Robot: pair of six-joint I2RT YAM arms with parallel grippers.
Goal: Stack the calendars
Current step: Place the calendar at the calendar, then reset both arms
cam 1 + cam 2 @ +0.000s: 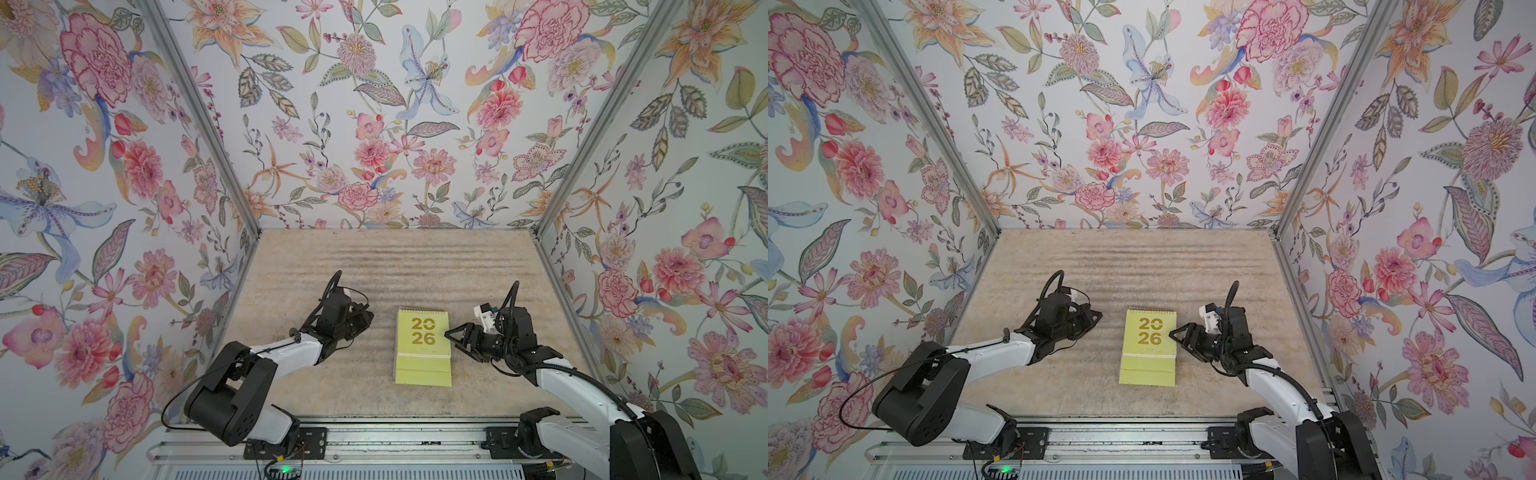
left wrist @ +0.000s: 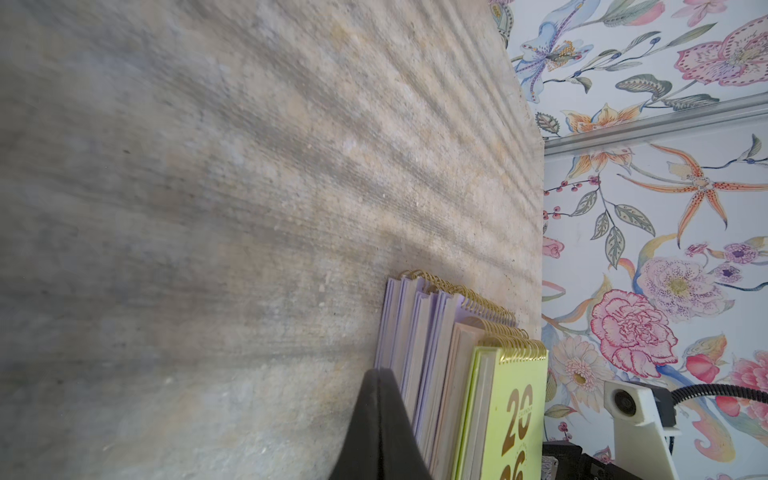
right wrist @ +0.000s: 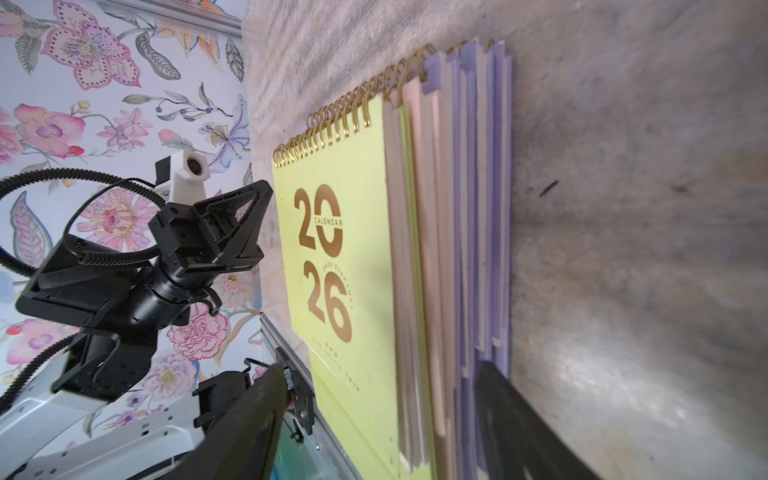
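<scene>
The calendars lie in one stack at the middle of the table. In both top views only the yellow-green calendar (image 1: 423, 336) (image 1: 1150, 336) on top, with a gold "2026", shows. The wrist views show the side of the stack: yellow-green cover (image 3: 340, 257) (image 2: 519, 415), a peach calendar (image 3: 432, 249) (image 2: 461, 365) beneath it, and lavender calendars (image 3: 469, 208) (image 2: 419, 332) at the bottom. My right gripper (image 1: 446, 332) (image 3: 380, 368) is open at the stack's right edge, its jaws wide apart, one above the cover and one by the lowest layers. My left gripper (image 1: 370, 318) (image 2: 379, 372) is shut and empty, just left of the stack.
The beige ribbed table mat (image 1: 386, 266) is boxed in by floral walls on three sides, with metal corner posts (image 1: 552, 216). An aluminium rail (image 1: 374, 440) carrying both arm bases runs along the front edge.
</scene>
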